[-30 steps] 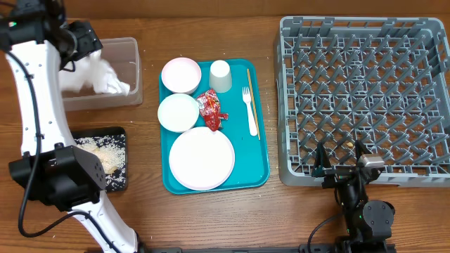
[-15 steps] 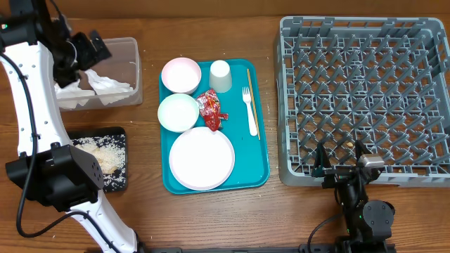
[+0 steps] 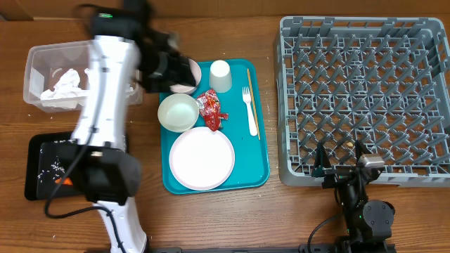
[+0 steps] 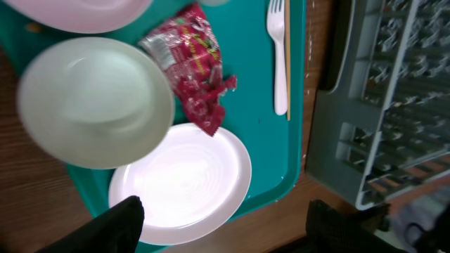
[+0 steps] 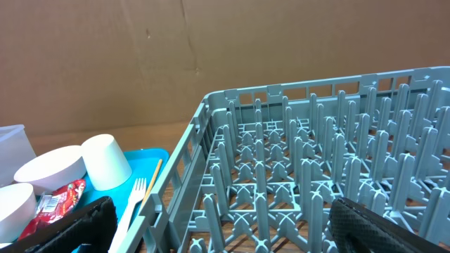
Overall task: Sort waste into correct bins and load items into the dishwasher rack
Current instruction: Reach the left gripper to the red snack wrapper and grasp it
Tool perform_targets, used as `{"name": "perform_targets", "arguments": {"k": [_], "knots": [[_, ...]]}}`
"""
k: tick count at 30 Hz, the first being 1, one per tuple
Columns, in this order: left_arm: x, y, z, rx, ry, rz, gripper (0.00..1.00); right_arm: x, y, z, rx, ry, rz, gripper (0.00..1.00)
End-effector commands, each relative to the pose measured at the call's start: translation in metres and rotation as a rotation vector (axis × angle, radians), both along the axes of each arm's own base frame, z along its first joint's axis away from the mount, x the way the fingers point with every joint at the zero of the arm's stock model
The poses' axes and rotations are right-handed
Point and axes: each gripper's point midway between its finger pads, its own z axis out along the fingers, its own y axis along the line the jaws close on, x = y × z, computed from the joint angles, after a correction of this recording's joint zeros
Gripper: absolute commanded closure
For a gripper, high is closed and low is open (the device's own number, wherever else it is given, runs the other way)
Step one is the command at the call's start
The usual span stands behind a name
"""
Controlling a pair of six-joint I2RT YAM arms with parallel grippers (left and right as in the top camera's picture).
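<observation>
Red foil, glossy and creased: the red wrapper (image 4: pixel 195 67) lies on the teal tray (image 4: pixel 271 140), between the nearer white bowl (image 4: pixel 95 102) and the white fork (image 4: pixel 279 63), with its lower tip over the rim of the large plate (image 4: pixel 183 176); it carries white print and stands up in ridges rather than lying flat.

I judge it very light, thin and springy; its faces look slick, so a loose pinch might let it slip or flutter away; the best hold seems to be across a raised, bunched fold near its middle, taken from straight above so that bowl and plate are not nudged.

The left fingers (image 4: pixel 123 223) hang over the tray, spread apart with nothing between them; the right fingers (image 5: pixel 67 226) stand wide and empty at the near edge of the grey rack (image 5: pixel 316 161).

White napkins (image 3: pixel 62 84) lie in the clear tub (image 3: pixel 35 60) at the left of the desk (image 3: pixel 211 218); the wrapper probably belongs there too, though that is only my guess.
</observation>
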Motion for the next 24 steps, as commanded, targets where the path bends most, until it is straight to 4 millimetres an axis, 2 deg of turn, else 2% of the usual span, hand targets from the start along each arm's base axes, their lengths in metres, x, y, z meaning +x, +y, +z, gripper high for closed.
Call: {"name": "perform_targets", "arguments": {"k": [1,6,8,12,16,20,24], "knots": [[-0.010,-0.014,-0.032,0.190,0.043,0.057,0.24,0.000,0.000,-0.002,-0.002,-0.004,0.000,0.00],[-0.025,-0.053,-0.066,0.281,0.029,0.024,0.24,0.000,0.000,-0.002,-0.002,-0.004,0.000,0.00],[-0.028,-0.061,-0.077,0.296,0.021,0.017,0.24,0.000,0.000,-0.002,-0.002,-0.004,0.000,0.00],[-0.022,-0.057,-0.095,0.359,-0.025,0.007,0.23,0.000,0.000,-0.002,-0.003,-0.004,0.000,0.00],[-0.016,-0.051,-0.103,0.392,-0.059,0.009,0.27,0.000,0.000,-0.002,-0.003,-0.004,0.000,0.00],[-0.012,-0.055,-0.113,0.390,-0.063,-0.002,0.32,0.000,0.000,-0.002,-0.003,-0.004,0.000,0.00],[-0.017,-0.062,-0.132,0.403,-0.025,-0.027,0.33,0.000,0.000,-0.002,-0.002,-0.004,0.000,0.00]]}}
